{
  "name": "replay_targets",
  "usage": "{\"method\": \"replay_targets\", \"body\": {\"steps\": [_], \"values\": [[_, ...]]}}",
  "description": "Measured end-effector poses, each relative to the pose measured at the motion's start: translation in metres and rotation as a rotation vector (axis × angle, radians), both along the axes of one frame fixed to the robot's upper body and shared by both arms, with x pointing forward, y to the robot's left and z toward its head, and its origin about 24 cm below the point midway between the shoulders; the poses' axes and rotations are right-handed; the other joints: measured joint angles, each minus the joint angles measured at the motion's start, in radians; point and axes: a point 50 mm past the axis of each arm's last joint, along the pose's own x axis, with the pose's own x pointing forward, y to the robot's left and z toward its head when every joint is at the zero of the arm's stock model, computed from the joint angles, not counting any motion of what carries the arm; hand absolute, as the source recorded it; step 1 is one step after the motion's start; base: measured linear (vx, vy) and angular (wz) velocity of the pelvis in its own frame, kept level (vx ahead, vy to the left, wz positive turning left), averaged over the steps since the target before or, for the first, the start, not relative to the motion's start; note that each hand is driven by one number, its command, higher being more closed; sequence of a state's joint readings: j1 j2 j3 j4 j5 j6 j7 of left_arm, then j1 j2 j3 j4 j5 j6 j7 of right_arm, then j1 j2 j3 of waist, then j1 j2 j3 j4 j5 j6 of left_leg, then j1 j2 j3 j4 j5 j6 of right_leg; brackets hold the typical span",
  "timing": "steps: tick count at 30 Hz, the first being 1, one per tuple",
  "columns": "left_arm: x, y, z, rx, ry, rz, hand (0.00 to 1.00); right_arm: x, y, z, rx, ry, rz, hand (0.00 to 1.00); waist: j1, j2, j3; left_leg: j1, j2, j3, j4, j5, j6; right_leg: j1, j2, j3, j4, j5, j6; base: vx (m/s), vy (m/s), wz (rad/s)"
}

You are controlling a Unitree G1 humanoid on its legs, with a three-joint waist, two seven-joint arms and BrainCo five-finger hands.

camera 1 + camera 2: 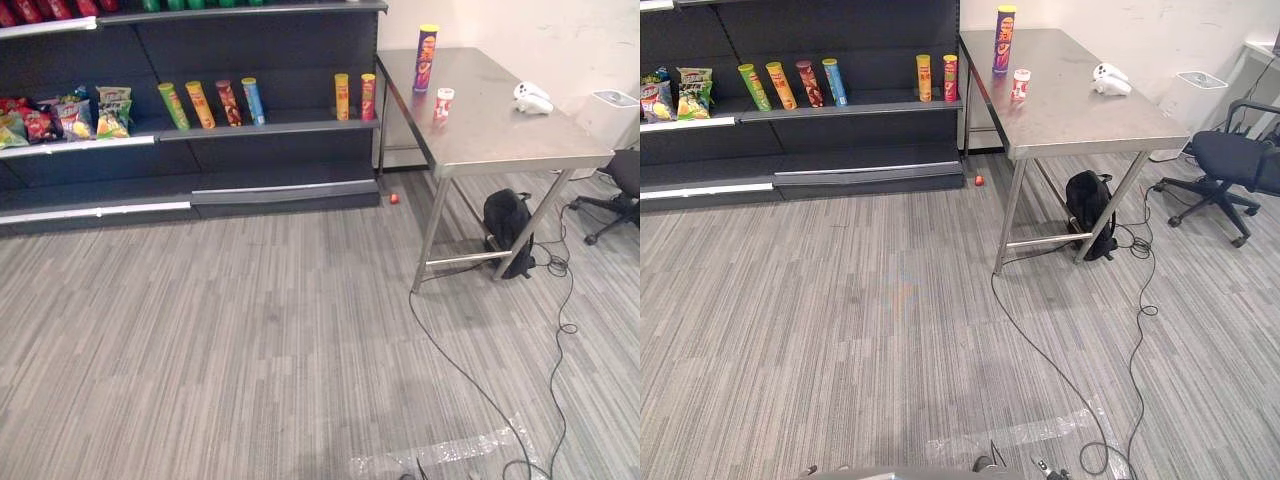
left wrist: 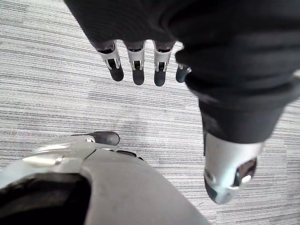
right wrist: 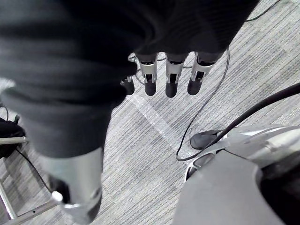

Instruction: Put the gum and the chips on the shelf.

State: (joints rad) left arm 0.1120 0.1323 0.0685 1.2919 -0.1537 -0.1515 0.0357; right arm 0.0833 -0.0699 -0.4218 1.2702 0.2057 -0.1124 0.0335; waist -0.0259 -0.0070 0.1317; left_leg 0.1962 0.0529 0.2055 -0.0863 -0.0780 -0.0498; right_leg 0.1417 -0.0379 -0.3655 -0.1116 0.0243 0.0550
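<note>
A tall purple chips can point(image 1: 426, 58) stands upright at the far end of the steel table point(image 1: 500, 135). Beside it, nearer to me, stands a small white and red gum tub point(image 1: 443, 104). Both appear in the right eye view too, the chips can point(image 1: 1004, 39) and the gum tub point(image 1: 1020, 84). My left hand point(image 2: 140, 65) hangs over the grey floor with straight fingers and holds nothing. In its own wrist view my right hand point(image 3: 171, 77) also hangs over the floor, fingers straight and empty. Both hands are far from the table.
A dark shelf unit point(image 1: 200, 130) at the back left carries several chips cans and snack bags. A white controller point(image 1: 532, 97) lies on the table. A black backpack point(image 1: 508, 228) sits under it, an office chair point(image 1: 1230, 165) stands right, and a small red object point(image 1: 394, 198) lies by the shelf.
</note>
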Motion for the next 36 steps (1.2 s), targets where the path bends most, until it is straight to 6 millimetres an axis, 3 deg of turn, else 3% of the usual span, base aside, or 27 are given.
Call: {"method": "replay_targets", "body": {"steps": [17, 25, 28, 29, 31, 32, 34, 36], "values": [[0.001, 0.002, 0.001, 0.006, -0.003, 0.004, 0.00, 0.010, 0.001, 0.003, -0.039, -0.027, 0.166, 0.00, 0.000, -0.005, 0.004, -0.006, 0.005, 0.024, -0.001, -0.003, -0.004, -0.016, 0.006, 0.023, 0.000, 0.001, -0.001, 0.00, 0.000, -0.03], [0.006, 0.007, 0.002, 0.017, -0.014, 0.005, 0.00, 0.010, 0.002, 0.002, -0.020, -0.040, 0.095, 0.00, 0.000, -0.015, 0.015, -0.042, 0.007, 0.024, 0.023, -0.009, -0.013, -0.040, 0.006, 0.021, 0.005, 0.001, -0.002, 0.00, 0.000, 0.01], [0.014, 0.010, 0.003, 0.023, -0.037, 0.021, 0.00, 0.014, 0.003, 0.003, -0.013, -0.055, 0.061, 0.00, 0.001, -0.023, 0.032, -0.134, 0.024, 0.035, 0.180, -0.065, -0.036, -0.054, 0.000, 0.015, 0.006, -0.011, -0.011, 0.01, -0.012, 0.09], [0.016, 0.010, 0.004, 0.018, -0.052, 0.044, 0.00, 0.014, 0.003, 0.003, -0.012, -0.057, 0.052, 0.00, 0.001, -0.023, 0.039, -0.191, 0.040, 0.038, 0.303, -0.094, -0.050, -0.051, 0.000, 0.009, 0.006, -0.025, -0.028, -0.04, -0.041, 0.22], [0.022, 0.010, 0.006, 0.014, -0.087, 0.072, 0.00, 0.014, 0.002, 0.003, -0.014, -0.058, 0.046, 0.00, 0.003, -0.018, 0.056, -0.298, 0.071, 0.034, 0.538, -0.098, -0.056, -0.038, -0.005, -0.009, 0.011, -0.038, -0.034, -0.05, -0.050, 0.27], [0.026, 0.009, 0.006, 0.005, -0.116, 0.098, 0.00, 0.014, -0.002, 0.003, -0.022, -0.056, 0.042, 0.00, 0.004, 0.000, 0.070, -0.350, 0.097, 0.028, 0.661, -0.086, -0.065, -0.020, 0.001, -0.018, 0.019, -0.050, -0.035, -0.03, -0.035, 0.21], [0.027, 0.006, 0.006, -0.010, -0.126, 0.126, 0.00, 0.014, -0.004, 0.004, -0.028, -0.056, 0.034, 0.00, 0.009, 0.000, 0.083, -0.412, 0.113, 0.027, 0.787, -0.039, -0.072, 0.004, -0.011, -0.026, 0.033, -0.069, -0.037, 0.04, 0.024, 0.25], [0.028, 0.006, 0.006, -0.016, -0.134, 0.152, 0.00, 0.020, -0.006, 0.005, -0.034, -0.067, 0.037, 0.00, 0.006, 0.003, 0.086, -0.465, 0.118, 0.028, 0.814, -0.084, -0.055, 0.007, -0.037, -0.035, 0.050, -0.086, -0.026, 0.07, 0.065, 0.23]]}}
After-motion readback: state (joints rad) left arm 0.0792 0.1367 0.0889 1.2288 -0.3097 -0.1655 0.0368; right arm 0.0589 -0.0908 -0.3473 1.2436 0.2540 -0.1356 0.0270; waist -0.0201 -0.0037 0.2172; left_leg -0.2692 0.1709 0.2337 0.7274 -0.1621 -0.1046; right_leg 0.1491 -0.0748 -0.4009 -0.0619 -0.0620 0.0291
